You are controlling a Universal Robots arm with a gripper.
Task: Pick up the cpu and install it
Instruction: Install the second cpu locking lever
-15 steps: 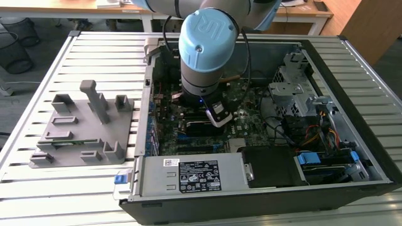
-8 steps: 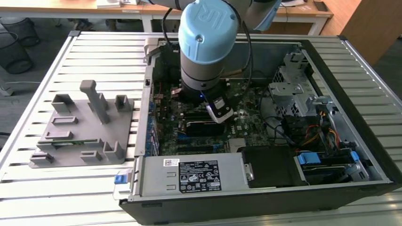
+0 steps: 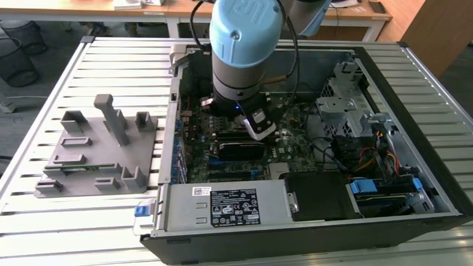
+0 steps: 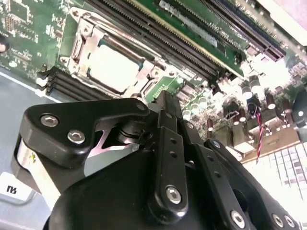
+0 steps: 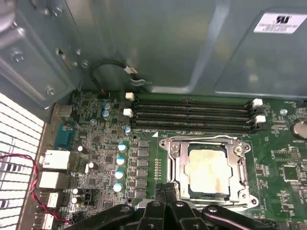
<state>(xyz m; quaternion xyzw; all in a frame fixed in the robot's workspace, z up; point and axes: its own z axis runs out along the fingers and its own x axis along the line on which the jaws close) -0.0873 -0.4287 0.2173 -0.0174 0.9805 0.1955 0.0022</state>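
Grey plastic is what the fixture (image 3: 96, 152) is moulded from; it is seen at about nine o'clock on the slatted table (image 3: 44, 111) in the exterior view, its upright blocks presumably meant to hold parts ready for pickup, and no chip can be made out on it. Toward the exterior view's right, the open computer case (image 3: 414, 138) is laid on its side so that the motherboard (image 3: 296, 133) faces upward and can be reached from above. The arm (image 3: 240, 50) is lowered into the case, with the tool (image 3: 260, 126) held just above the middle of the board.

In both wrist views the cpu (image 5: 207, 171) is found already seated in the socket frame (image 5: 175, 167), its silver-white top lying flat inside the metal bracket, just beside the four memory slots (image 5: 192, 115). In the first wrist view it lies at about five o'clock, directly ahead of the tool's dark linkage. The tool (image 4: 165, 103) is seen with its fingers brought together and nothing between them, poised above the socket and not touching the chip. Placement is judged done; whether the bracket is latched cannot be told.
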